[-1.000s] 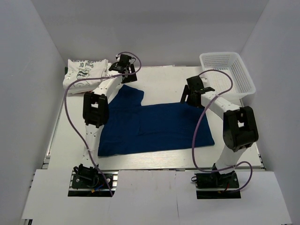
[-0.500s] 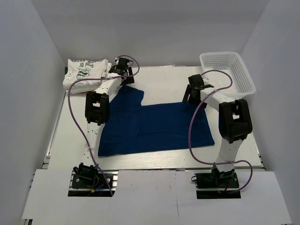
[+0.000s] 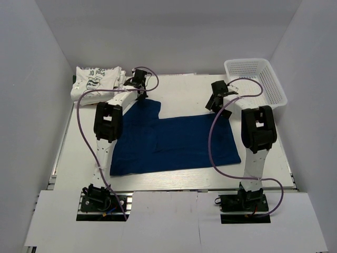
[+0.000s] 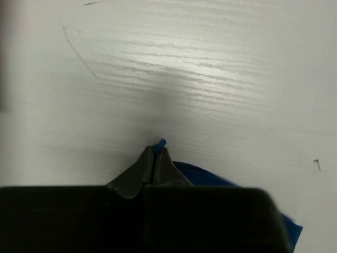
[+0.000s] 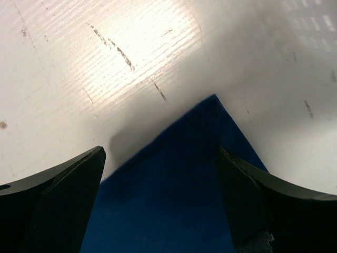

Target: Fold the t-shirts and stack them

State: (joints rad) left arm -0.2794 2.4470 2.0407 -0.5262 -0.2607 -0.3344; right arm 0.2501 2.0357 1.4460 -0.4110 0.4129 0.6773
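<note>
A large navy-blue t-shirt (image 3: 174, 141) lies spread flat across the middle of the table. At its far left corner my left gripper (image 3: 140, 95) is down on the cloth. In the left wrist view that gripper (image 4: 157, 150) is shut, with a small tuft of the navy t-shirt (image 4: 210, 176) sticking out past its tips. My right gripper (image 3: 216, 105) hovers at the shirt's far right corner. In the right wrist view it (image 5: 160, 158) is open, with the pointed corner of the navy t-shirt (image 5: 179, 179) between its fingers (image 5: 68, 184), neither touching the cloth. Folded white printed t-shirts (image 3: 96, 81) lie at the back left.
A white plastic mesh basket (image 3: 256, 80) stands at the back right corner. White walls close in the table (image 3: 184, 89) on three sides. Purple cables loop from both arms above the shirt's left and right edges.
My left gripper has dropped onto the shirt's far left corner and shut on it. The right arm has stretched farther out, bringing its open gripper over the far right corner.
</note>
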